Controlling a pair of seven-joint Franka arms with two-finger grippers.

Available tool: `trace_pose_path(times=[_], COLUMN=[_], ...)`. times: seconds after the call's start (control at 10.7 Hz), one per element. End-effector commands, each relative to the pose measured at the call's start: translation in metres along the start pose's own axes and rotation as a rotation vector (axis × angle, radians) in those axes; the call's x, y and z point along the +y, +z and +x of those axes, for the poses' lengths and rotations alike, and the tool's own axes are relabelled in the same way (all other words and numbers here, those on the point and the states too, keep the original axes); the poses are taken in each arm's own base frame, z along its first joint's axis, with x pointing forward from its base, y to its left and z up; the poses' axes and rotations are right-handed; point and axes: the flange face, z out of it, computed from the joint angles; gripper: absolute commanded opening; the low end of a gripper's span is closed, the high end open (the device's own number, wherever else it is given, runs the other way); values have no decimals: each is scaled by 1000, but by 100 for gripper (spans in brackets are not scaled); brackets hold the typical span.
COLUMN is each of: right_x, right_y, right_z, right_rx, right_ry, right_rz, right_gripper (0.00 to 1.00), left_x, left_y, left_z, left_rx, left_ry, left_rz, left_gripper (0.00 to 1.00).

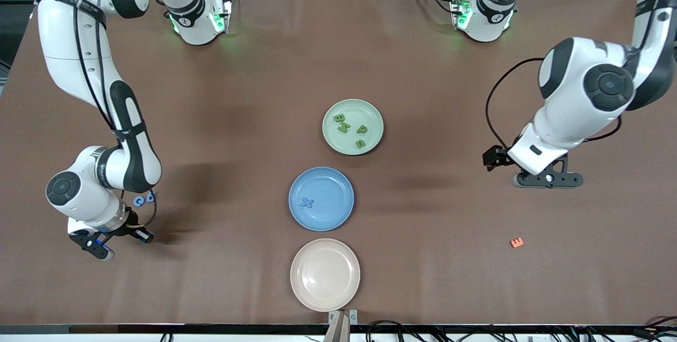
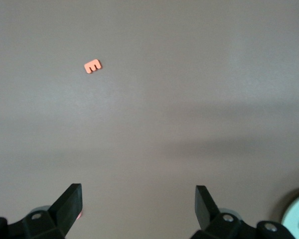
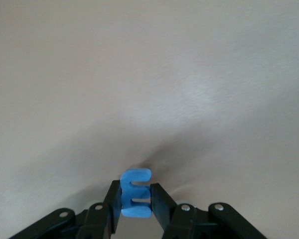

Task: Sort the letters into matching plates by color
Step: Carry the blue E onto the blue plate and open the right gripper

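From my station, the right gripper sits low over the table's right-arm end, near the edge closest to the front camera; its fingers are clamped on a blue letter. Two more blue letters lie on the table just beside that wrist, farther from the camera than the gripper. A wide stretch of bare brown table separates them from the plates in the middle. There, the green plate holds four green letters. The blue plate, nearer the camera, holds one blue X. The beige plate is nearest, close to the table edge. The left gripper moves over the left-arm end, jaws spread wide and holding nothing, with an orange letter on open table well apart from it.
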Motion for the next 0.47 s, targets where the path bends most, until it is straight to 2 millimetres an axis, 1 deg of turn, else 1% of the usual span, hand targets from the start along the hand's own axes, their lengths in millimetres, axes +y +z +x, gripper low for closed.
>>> trace_pose_path(times=[0.0,0.09,0.19,0.28,0.37], right_x=[-45,-63,-85,-107,-127], right_y=[-42,-47,-53,-58,-64], right_z=[-18,-30,-44,-59,-72], right_rx=[-35,-57,-65,-72,-76], right_ry=[-70,-92,-113,-110,-113], right_rz=[10,7,14,16,21], right_gripper=[21,22,25,25,25], left_x=[-26,-40,-56,-75,-82], left_y=[-60,-77,-83,-78,-74], left_z=[5,0,-7,-17,-22], left_rx=[-39,-31,-70,-155,-195], left_ry=[16,-11,-58,-105,-114], left_rz=[-57,-86,-133,-172,-168], left_gripper=[100,100,100,100,100])
